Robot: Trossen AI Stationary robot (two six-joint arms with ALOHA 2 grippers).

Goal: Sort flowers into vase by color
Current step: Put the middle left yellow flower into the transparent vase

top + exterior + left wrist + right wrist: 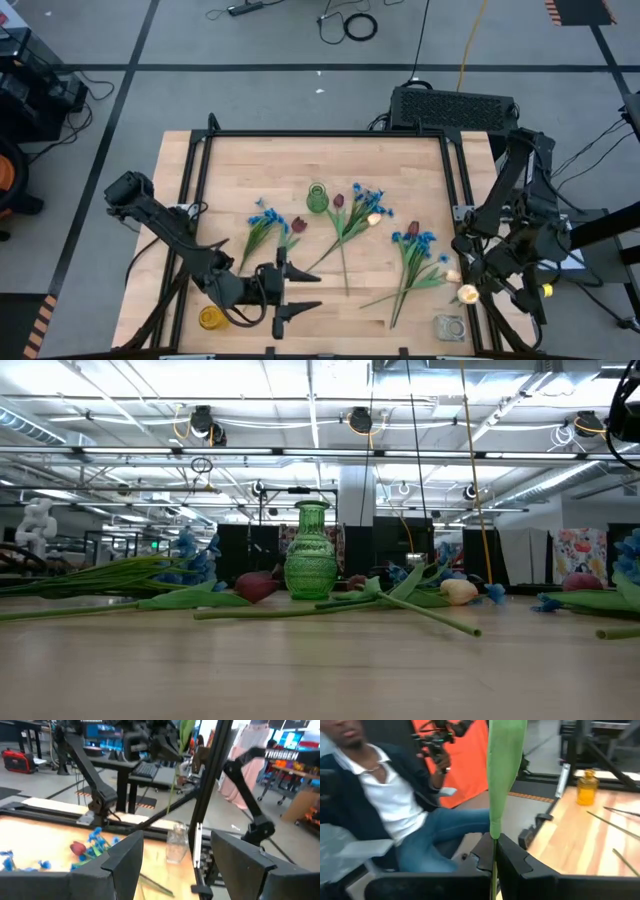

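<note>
Three loose bunches of blue blossoms, dark red tulips and cream-yellow tulips lie flat on the wooden table: left, middle, right. A green vase stands upright at the far middle and shows in the low view. An amber vase stands near the left corner, a clear vase near the right. My right gripper is shut on a cream-yellow tulip over the table's right edge. My left gripper hovers open near the near edge. My right gripper pinches the tulip's thin green stem between its two fingers, just below a long leaf. The fingers lie level, pointing toward the table's left, across the stem. The flower is lifted clear and stands roughly upright, its stem hanging below the fingers.
Black frame rails run along the table's left, right and far sides. A person in a dark jacket and jeans sits beyond the table's near side. Bare wood lies between the amber and clear vases.
</note>
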